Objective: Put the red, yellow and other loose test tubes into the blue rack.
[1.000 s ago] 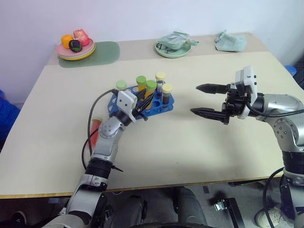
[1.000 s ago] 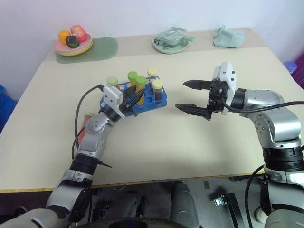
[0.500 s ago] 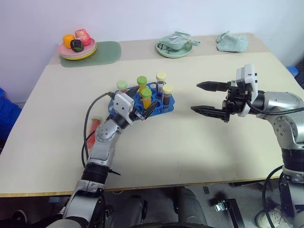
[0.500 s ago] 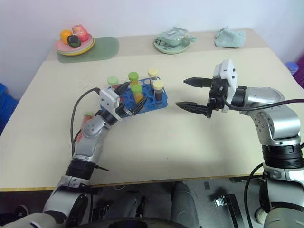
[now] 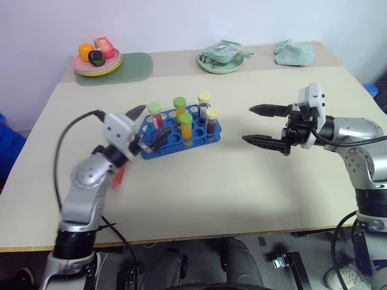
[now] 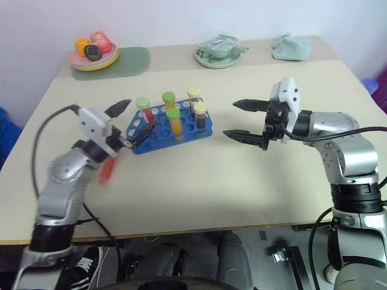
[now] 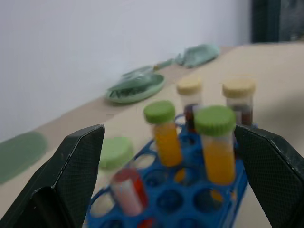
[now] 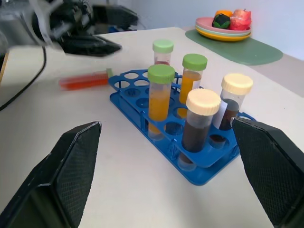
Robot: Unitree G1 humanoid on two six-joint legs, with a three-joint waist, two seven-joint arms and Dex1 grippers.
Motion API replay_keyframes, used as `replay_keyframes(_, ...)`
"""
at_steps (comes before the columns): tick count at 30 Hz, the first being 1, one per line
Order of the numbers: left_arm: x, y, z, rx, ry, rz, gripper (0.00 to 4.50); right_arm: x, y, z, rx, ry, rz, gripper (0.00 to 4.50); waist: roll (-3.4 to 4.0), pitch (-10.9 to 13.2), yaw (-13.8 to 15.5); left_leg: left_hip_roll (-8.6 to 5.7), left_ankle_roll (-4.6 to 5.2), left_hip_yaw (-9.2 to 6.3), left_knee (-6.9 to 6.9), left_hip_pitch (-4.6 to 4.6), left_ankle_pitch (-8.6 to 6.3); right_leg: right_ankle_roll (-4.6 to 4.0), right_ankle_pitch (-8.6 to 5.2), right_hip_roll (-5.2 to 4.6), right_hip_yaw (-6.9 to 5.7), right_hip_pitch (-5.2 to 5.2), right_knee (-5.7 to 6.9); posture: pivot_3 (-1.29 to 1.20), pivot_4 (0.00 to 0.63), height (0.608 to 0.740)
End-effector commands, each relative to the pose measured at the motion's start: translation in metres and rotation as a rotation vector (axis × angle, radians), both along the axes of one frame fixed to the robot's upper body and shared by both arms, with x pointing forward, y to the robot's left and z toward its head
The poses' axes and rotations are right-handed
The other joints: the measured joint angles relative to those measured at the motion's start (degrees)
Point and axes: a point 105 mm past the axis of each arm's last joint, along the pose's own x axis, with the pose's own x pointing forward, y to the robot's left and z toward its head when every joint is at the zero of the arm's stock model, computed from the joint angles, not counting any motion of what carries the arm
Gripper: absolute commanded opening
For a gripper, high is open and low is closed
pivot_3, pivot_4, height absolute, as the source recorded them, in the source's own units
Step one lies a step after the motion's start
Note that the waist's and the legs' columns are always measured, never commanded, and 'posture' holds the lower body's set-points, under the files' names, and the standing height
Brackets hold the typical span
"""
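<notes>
Left eye view: the left hand (image 5: 147, 130), blurred and open, partly hides a loose red tube (image 5: 118, 175) beside the blue rack (image 5: 172, 136); the right hand (image 5: 266, 125) open, empty.

I see a blue rack (image 8: 190, 156) of glossy moulded plastic, smooth along its rim. The tubes (image 8: 159, 102) standing in it look like clear plastic with matt screw caps (image 8: 203, 101), green and cream. At nine o'clock from the rack lies a red tube (image 8: 85, 80), equally clear-walled. The table (image 5: 211, 187) under it all is a smooth, matt beige board. My left gripper (image 7: 166, 180) shows black fingers (image 7: 78, 166) with a fine cross-hatched texture on their inner faces; my right gripper (image 8: 171, 166) has the same rough pads (image 8: 76, 161). At twelve o'clock, crumpled pale-green cloth (image 5: 293, 53) looks soft.
</notes>
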Motion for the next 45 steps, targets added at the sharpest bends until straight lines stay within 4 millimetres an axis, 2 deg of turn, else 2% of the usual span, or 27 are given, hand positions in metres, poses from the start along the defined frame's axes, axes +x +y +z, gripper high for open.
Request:
replay_keyframes(1,-0.009,0.024,0.016,0.047,0.064,0.095,4.42,-0.001,0.003,0.01,0.0,-0.045,0.025,4.5,-0.01,0.0,0.1,0.02,0.0,0.01,0.0,0.0,0.0,0.0,0.0,0.01,0.0,0.0,0.0,0.0,0.15,0.74)
replay_keyframes(6,-0.011,0.047,0.017,0.091,0.267,0.236,4.42,0.0,0.005,0.008,-0.009,-0.034,0.048,4.5,-0.07,0.0,0.3,-0.01,0.05,0.02,0.04,0.01,-0.03,0.0,0.0,0.0,0.0,0.07,0.01,0.0,0.15,0.74)
replay_keyframes(10,-0.013,0.051,0.02,0.109,0.377,0.275,4.42,0.0,0.008,0.008,-0.009,-0.034,0.064,4.5,-0.1,0.0,0.1,0.0,0.05,0.01,0.03,0.01,-0.03,0.0,0.0,0.01,-0.01,0.05,0.05,0.0,0.15,0.74)
replay_keyframes(13,-0.015,0.076,0.005,0.133,0.633,0.455,4.42,0.001,0.007,0.009,-0.009,-0.038,0.063,4.5,-0.1,0.0,0.1,0.0,0.04,0.01,0.02,0.01,-0.03,0.0,0.0,0.01,-0.02,0.04,0.05,0.0,0.15,0.74)
replay_keyframes(15,-0.017,0.086,-0.006,0.112,0.791,0.464,4.42,0.001,0.005,0.009,-0.017,-0.041,0.06,4.5,-0.1,0.0,0.0,0.0,0.04,0.01,0.02,0.01,-0.03,0.0,0.0,0.03,-0.02,0.04,0.06,0.0,0.15,0.74)
replay_keyframes(18,-0.017,0.099,-0.014,0.066,0.927,0.468,4.42,0.001,0.003,0.009,-0.024,-0.039,0.06,4.5,-0.09,0.0,-0.3,0.01,0.03,-0.1,-0.03,0.04,-0.03,-0.01,0.0,0.04,-0.01,-0.04,0.14,0.0,0.15,0.74)
replay_keyframes(23,-0.022,0.102,-0.023,-0.042,1.196,0.399,4.42,-0.002,0.001,0.01,-0.018,-0.03,0.063,4.5,-0.09,0.1,-0.2,-0.01,0.01,-0.26,-0.04,0.01,-0.04,-0.01,0.0,0.03,-0.02,-0.07,0.13,0.0,0.15,0.74)
replay_keyframes(26,-0.02,0.092,-0.022,-0.053,1.265,0.365,4.42,-0.003,0.003,0.009,-0.019,-0.03,0.066,4.5,-0.09,0.1,0.2,-0.07,0.01,-0.33,0.0,0.01,-0.04,-0.01,0.0,0.0,-0.03,-0.03,0.14,0.0,0.15,0.74)
replay_keyframes(32,-0.018,0.088,-0.028,-0.019,1.362,0.401,4.42,-0.005,0.005,0.008,-0.017,-0.022,0.068,4.5,-0.09,0.1,-0.4,-0.18,-0.01,-0.35,-0.01,0.01,-0.03,-0.01,0.0,-0.01,-0.03,-0.08,0.17,0.0,0.15,0.74)
replay_keyframes(39,0.003,0.097,-0.038,0.0,1.346,0.56,4.42,-0.006,0.005,0.008,-0.017,-0.016,0.062,4.5,-0.08,0.1,-1.2,-0.23,-0.04,-0.36,0.0,0.03,-0.01,-0.01,0.0,0.0,-0.04,-0.06,0.15,0.0,0.15,0.74)
replay_keyframes(45,0.011,0.082,-0.05,0.014,1.369,0.541,4.42,-0.006,0.006,0.009,-0.014,-0.017,0.058,4.5,-0.08,0.0,-1.4,-0.23,-0.05,-0.34,0.01,0.03,0.0,-0.01,0.0,0.01,-0.04,-0.07,0.15,0.0,0.15,0.74)
